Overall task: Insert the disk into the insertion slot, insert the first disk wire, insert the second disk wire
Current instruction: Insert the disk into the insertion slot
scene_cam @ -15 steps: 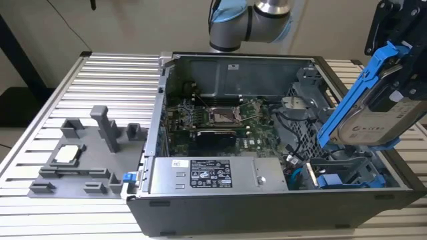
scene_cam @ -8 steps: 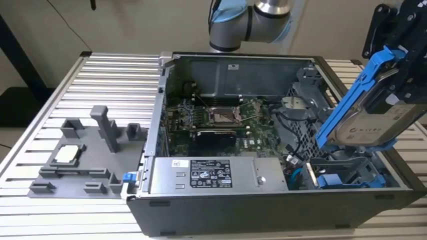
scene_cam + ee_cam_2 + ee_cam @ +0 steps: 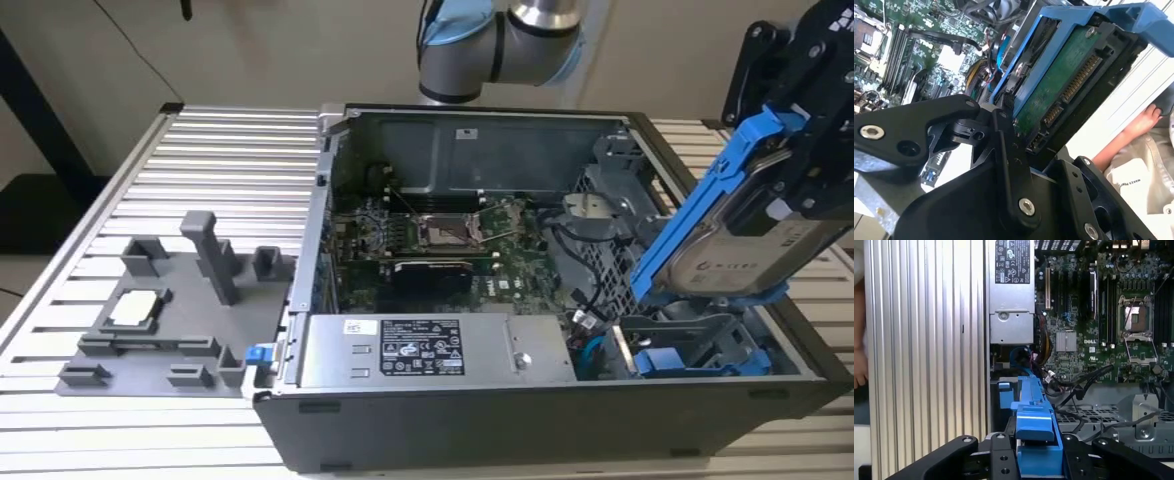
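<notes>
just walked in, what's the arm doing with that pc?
The arm's gripper is clamped on the disk, a drive in a blue carrier, and holds it tilted over the open computer case. The disk's lower end hangs just above the slot in the case's corner at the exterior view's right. It is not seated yet, and its connectors are bare, with no wire plugged in.

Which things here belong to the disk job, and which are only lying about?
For the job: the disk, held tilted by the tool; the drive bay below it in the case.
Lying about: the grey fixture tray; the pale square piece on it; a person's hand.
</notes>
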